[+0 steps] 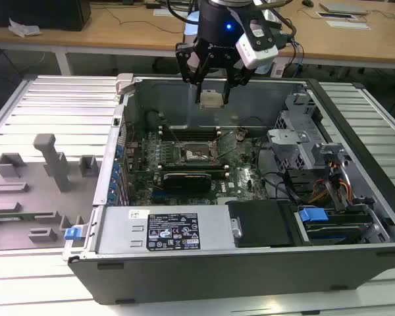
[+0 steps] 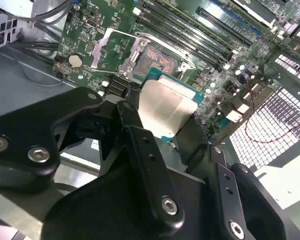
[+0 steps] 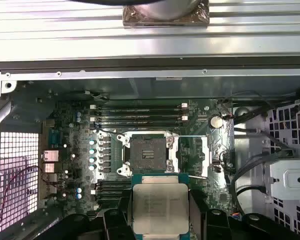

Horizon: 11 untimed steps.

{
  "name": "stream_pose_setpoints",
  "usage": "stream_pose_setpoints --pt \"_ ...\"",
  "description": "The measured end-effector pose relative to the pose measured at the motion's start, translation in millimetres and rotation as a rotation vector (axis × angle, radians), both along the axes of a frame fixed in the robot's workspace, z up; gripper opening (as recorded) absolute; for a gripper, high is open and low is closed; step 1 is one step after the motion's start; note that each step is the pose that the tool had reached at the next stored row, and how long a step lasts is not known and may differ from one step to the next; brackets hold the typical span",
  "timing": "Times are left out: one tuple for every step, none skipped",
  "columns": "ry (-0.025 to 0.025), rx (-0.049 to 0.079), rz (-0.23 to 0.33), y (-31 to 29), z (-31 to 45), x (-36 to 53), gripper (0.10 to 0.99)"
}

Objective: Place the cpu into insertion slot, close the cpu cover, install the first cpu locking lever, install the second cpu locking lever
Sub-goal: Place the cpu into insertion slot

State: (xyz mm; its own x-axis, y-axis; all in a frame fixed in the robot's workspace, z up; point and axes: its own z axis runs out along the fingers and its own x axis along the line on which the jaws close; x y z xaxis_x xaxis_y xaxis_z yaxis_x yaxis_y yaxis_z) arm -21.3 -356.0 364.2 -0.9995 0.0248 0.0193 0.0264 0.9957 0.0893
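Observation:
My gripper [image 1: 211, 100] hangs above the open computer case, shut on the cpu [image 1: 210, 99], a flat square chip with a pale metal top. In both wrist views the cpu [image 3: 160, 207] [image 2: 165, 107] sits flat between the black fingers [image 3: 121, 217]. Below it on the green board lies the insertion slot [image 1: 196, 153] [image 3: 146, 152] [image 2: 157, 62], dark, square and uncovered. The cpu is well above the slot and offset from it, nearer the case's back wall in the exterior view. The cpu cover [image 2: 107, 47] [image 3: 208, 150], a silvery frame, is swung open beside the slot.
Long memory slots [image 3: 140, 112] run beside the socket. A black card [image 1: 187, 179] crosses the board, nearer the labelled power supply [image 1: 171, 230]. Drive bays and cables [image 1: 316, 178] fill the exterior view's right. Grey fixtures [image 1: 33, 178] stand outside the case on the left.

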Motion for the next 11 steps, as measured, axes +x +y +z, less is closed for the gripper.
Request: stream_pose_setpoints --pt "0.0 0.0 0.0 0.0 0.0 0.0 0.541" --pt "0.0 0.0 0.0 0.0 0.0 0.0 0.541" --pt "0.0 0.0 0.0 0.0 0.0 0.0 0.541" --pt "0.0 0.0 0.0 0.0 0.0 0.0 0.541" --pt "0.0 0.0 0.0 0.0 0.0 0.0 0.541" --pt "0.0 0.0 0.0 0.0 0.0 0.0 0.541" --pt "0.0 0.0 0.0 0.0 0.0 0.0 0.541" --pt "-0.0004 0.0 0.0 0.0 -1.7 0.0 0.541" --pt "-0.0009 0.0 0.0 0.0 -5.3 -0.1 0.541" --pt "-0.0034 0.0 0.0 0.0 -10.6 -0.7 0.541" --pt "-0.004 0.0 0.0 0.0 -12.9 -1.0 0.541"
